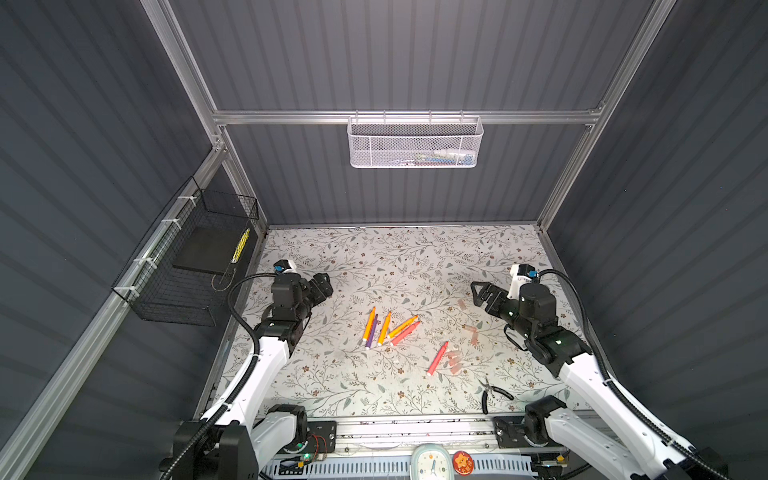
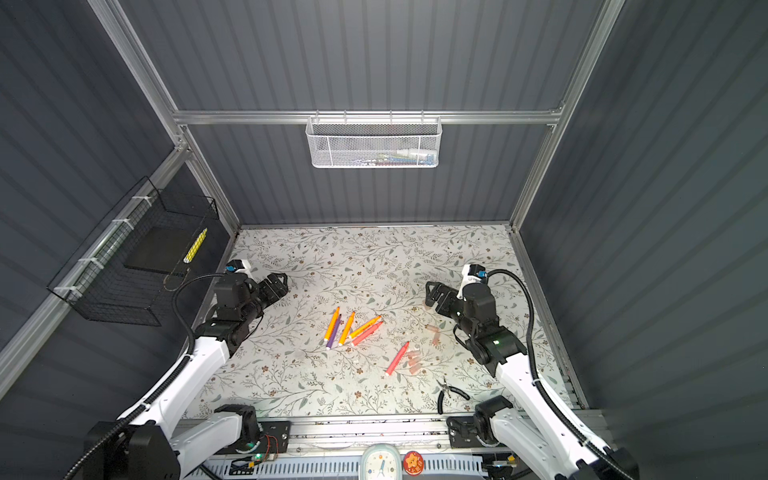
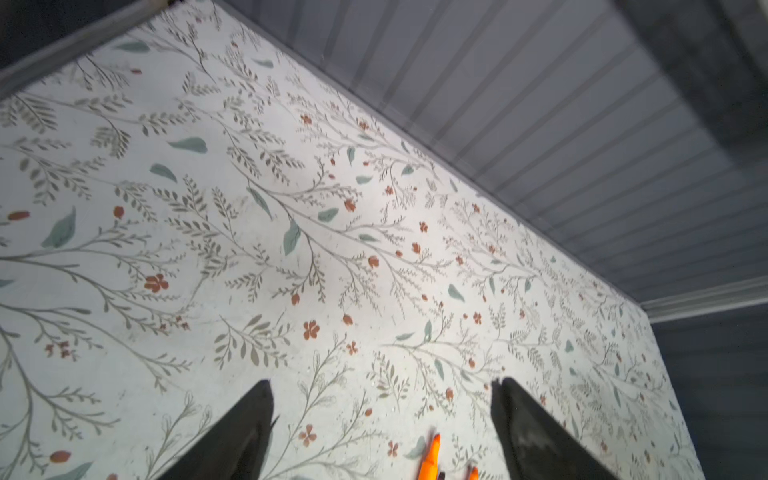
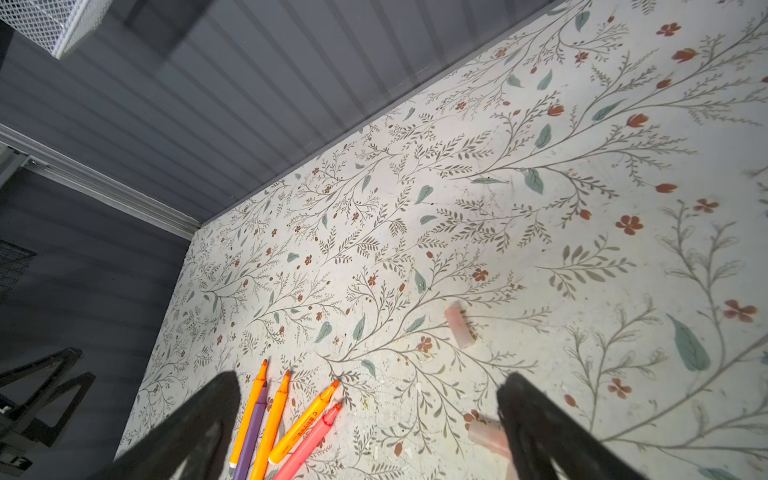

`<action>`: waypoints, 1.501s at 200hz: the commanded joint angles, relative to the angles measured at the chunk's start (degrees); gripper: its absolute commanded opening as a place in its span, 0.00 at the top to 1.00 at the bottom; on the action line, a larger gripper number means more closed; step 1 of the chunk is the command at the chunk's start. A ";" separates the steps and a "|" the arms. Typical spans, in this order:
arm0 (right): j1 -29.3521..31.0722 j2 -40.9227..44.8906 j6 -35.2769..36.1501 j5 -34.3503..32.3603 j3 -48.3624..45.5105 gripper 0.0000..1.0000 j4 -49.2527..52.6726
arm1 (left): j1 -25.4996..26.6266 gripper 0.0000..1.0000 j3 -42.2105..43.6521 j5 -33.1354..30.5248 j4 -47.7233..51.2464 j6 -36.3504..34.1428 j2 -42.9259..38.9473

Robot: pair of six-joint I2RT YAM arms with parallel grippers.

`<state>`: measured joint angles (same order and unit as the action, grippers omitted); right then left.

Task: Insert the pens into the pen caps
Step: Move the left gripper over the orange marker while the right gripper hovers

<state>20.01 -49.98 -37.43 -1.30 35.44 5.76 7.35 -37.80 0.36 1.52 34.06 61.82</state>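
Note:
Five pens lie bunched mid-table in both top views: three orange pens [image 1: 384,328], a purple pen [image 1: 371,332] and a pink-red pen [image 1: 405,332]. Another pink-red pen [image 1: 437,358] lies apart, nearer the front. Pale pink pen caps [image 1: 462,304] [image 1: 471,329] [image 1: 454,360] are scattered to the right of the pens. My left gripper [image 1: 323,286] hovers open, left of the bunch and apart from it; its wrist view shows an orange pen tip [image 3: 432,453] between the fingers. My right gripper [image 1: 478,291] stands open and empty beside a cap [image 4: 459,327]; another cap [image 4: 488,438] is partly hidden behind one finger.
Black-handled pliers [image 1: 492,392] lie at the front right. A black wire basket [image 1: 187,266] hangs on the left wall and a white mesh basket [image 1: 413,141] on the back rail. A small clock [image 1: 430,461] sits below the front edge.

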 commanded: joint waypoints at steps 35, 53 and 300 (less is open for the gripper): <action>2.10 -2.67 1.32 -1.40 2.85 0.01 1.37 | 11.25 0.22 -1.23 1.15 11.40 -9.71 9.76; 3.13 -2.91 2.07 -2.44 2.82 0.01 1.13 | 16.90 0.26 -2.98 -0.71 11.58 -11.66 14.28; 4.78 -4.04 3.99 -4.48 4.74 0.01 3.21 | 24.90 0.48 -10.27 -5.14 19.20 -14.16 28.89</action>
<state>24.43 -55.07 -34.04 -5.63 38.54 8.51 32.27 -46.83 -2.22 17.89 20.10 90.17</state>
